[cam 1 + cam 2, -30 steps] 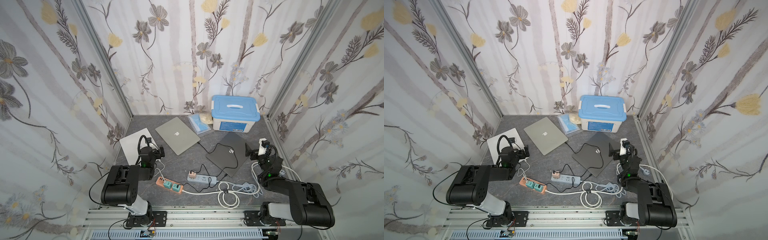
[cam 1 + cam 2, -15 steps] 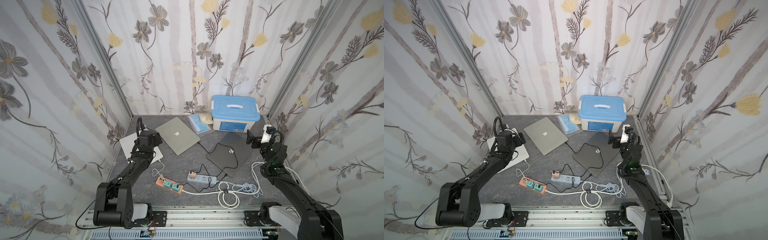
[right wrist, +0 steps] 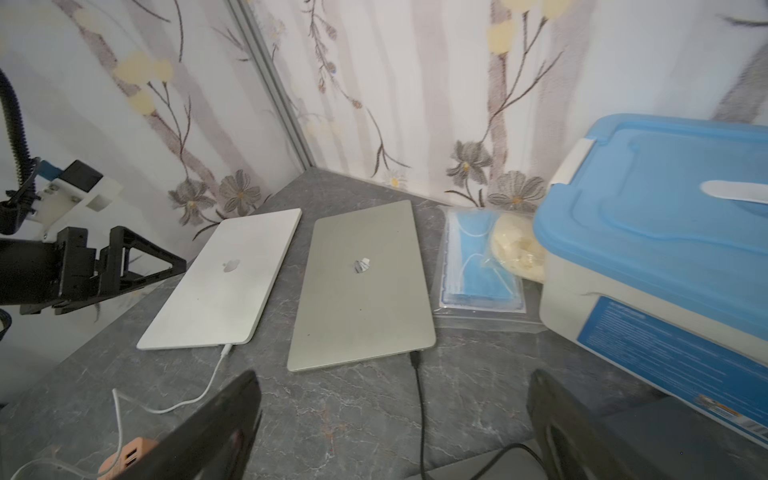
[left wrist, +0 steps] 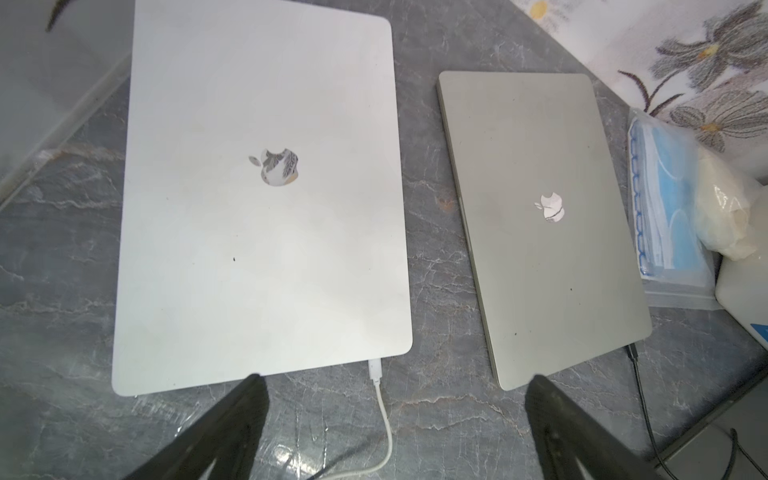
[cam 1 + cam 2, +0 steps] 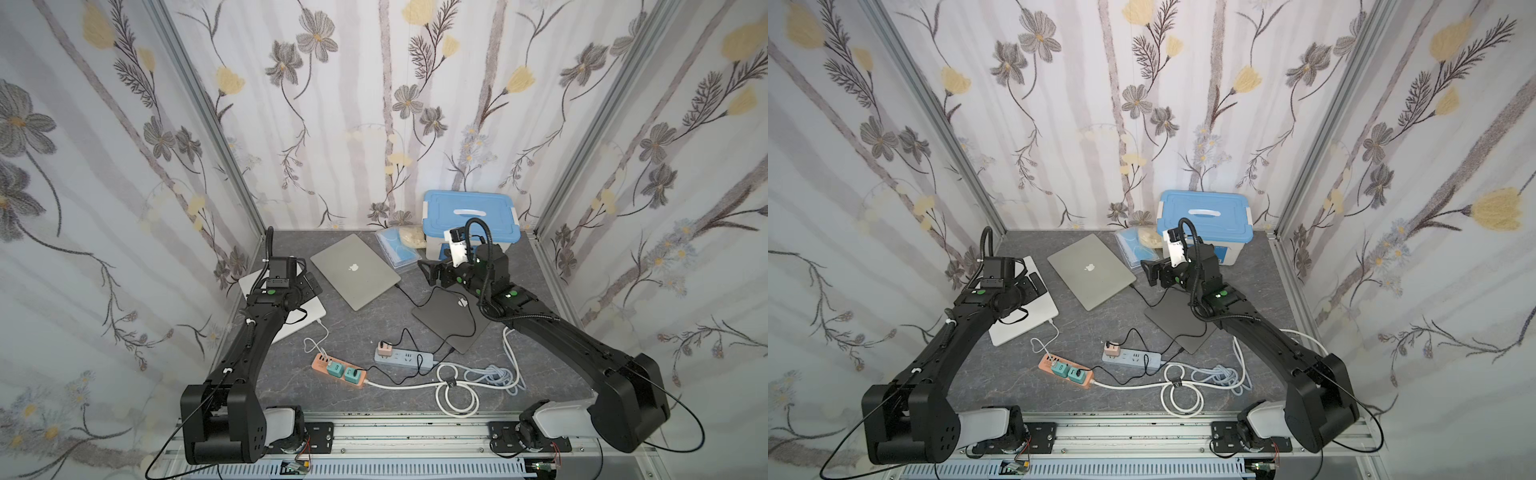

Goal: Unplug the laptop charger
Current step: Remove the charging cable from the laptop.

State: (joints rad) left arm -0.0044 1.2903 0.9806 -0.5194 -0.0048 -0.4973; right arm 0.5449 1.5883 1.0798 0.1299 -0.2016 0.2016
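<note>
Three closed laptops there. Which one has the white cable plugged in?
The pale silver laptop on the robot's left side: a white cable enters its corner. The grey laptop and the dark laptop have black cables.

Both top views stare down from high at the front over the whole table [image 5: 357,320], left wrist cam hangs close above the white laptop [image 4: 262,199] and silver laptop [image 4: 540,224], right wrist cam catches that same pair from higher and farther off.
</note>
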